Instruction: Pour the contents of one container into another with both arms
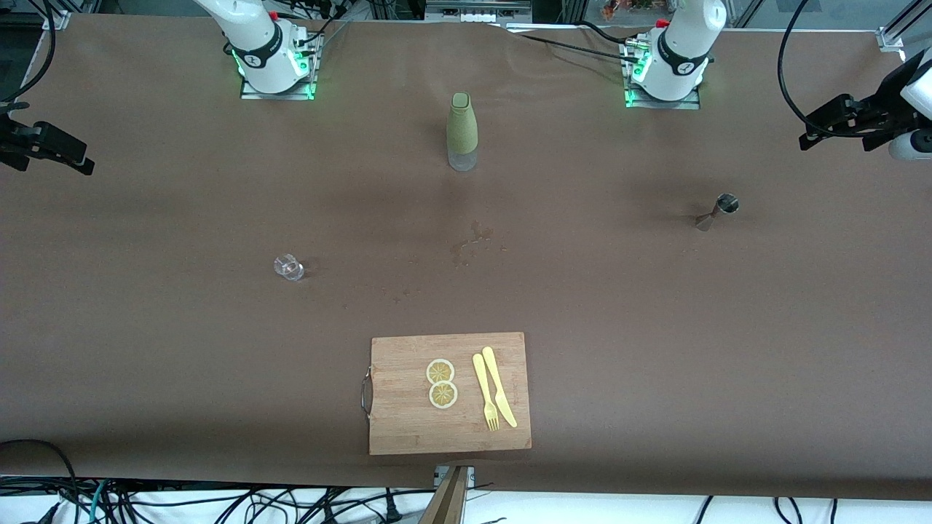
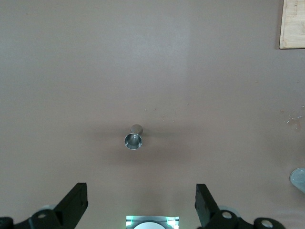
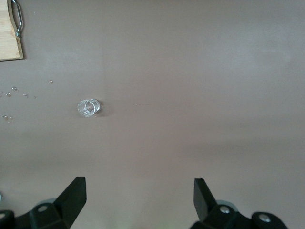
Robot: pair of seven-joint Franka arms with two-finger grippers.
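The right gripper (image 1: 54, 149) is seen at the right arm's end of the table (image 1: 655, 327), raised over bare brown cover; its jaws are spread wide and nothing is held between them. In the right wrist view the same gripper (image 3: 138, 202) is shown with both fingers (image 3: 71, 193) well apart, and a small clear glass (image 3: 88, 108) is seen upright on the table ahead of the open jaws, off to one side of their centre line.

In the front view the small clear glass (image 1: 288, 267) is found nearer to the camera than the right arm's base. A green-sleeved bottle (image 1: 461, 131) is stood upright between the two bases. Scattered droplets (image 1: 473, 244) are noted on the cover nearer to the camera than the bottle. A wooden cutting board (image 1: 408, 429) lies nearest the camera, bearing two lemon slices (image 1: 441, 383), a yellow fork (image 1: 485, 393) and a yellow knife (image 1: 499, 386).

A metal jigger (image 1: 717, 212) is stood toward the left arm's end. The left gripper (image 1: 848, 120) is raised over the table edge there, jaws released and empty. In the left wrist view the metal jigger (image 2: 134, 138) is seen directly ahead of the open gripper (image 2: 141, 205), roughly centred between its fingers (image 2: 76, 200) and apart from them.
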